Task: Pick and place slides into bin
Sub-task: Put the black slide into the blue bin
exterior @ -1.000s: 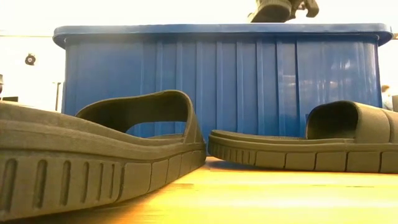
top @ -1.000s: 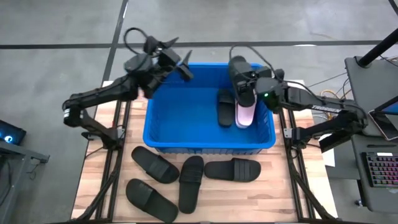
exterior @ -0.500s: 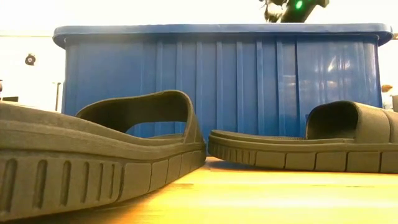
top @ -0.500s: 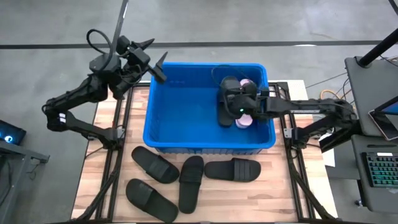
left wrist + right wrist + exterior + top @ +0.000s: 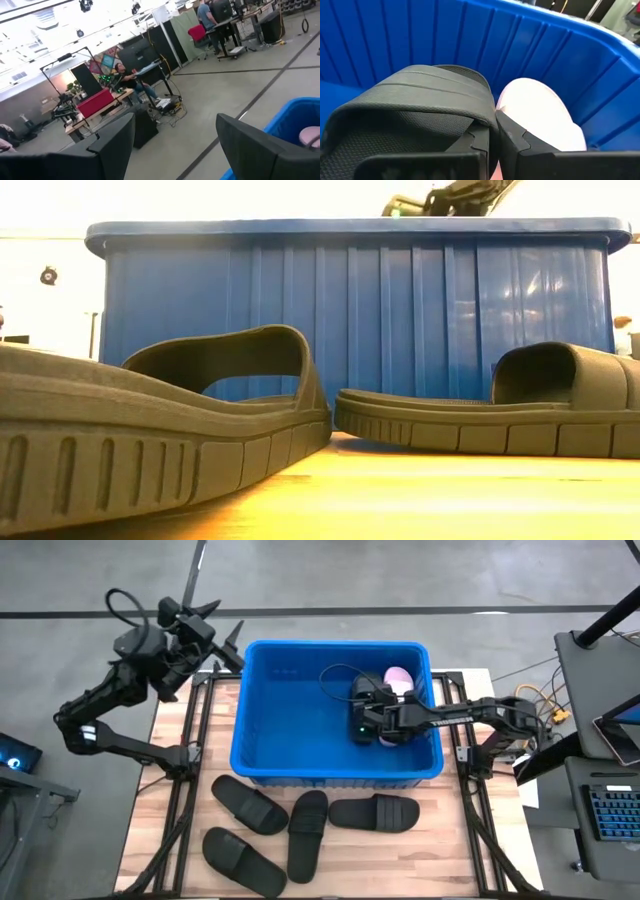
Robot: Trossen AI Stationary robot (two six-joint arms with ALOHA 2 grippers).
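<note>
Right pincer (image 5: 362,723) clamped on black slide (image 5: 415,107) strap inside bin (image 5: 262,752); left pincer (image 5: 215,635) wide, empty. Slides look light, flexible rubber, grab the strap

One blue bin (image 5: 262,755) sits in the middle of the frame in the high view. Inside it, at its right end, are three slides: two black slides (image 5: 361,712) and one pale pink slide (image 5: 399,679) beside them. Below the bin, on the table (image 5: 440,850), lie four more black slides: one at lower left (image 5: 250,804), one under it (image 5: 242,856), one upright in the centre (image 5: 306,831), and one to the right (image 5: 374,813). That makes seven slides in all, six black and one pink. Two robot arms show, one at the left (image 5: 110,700) and one at the right (image 5: 480,715).
</note>
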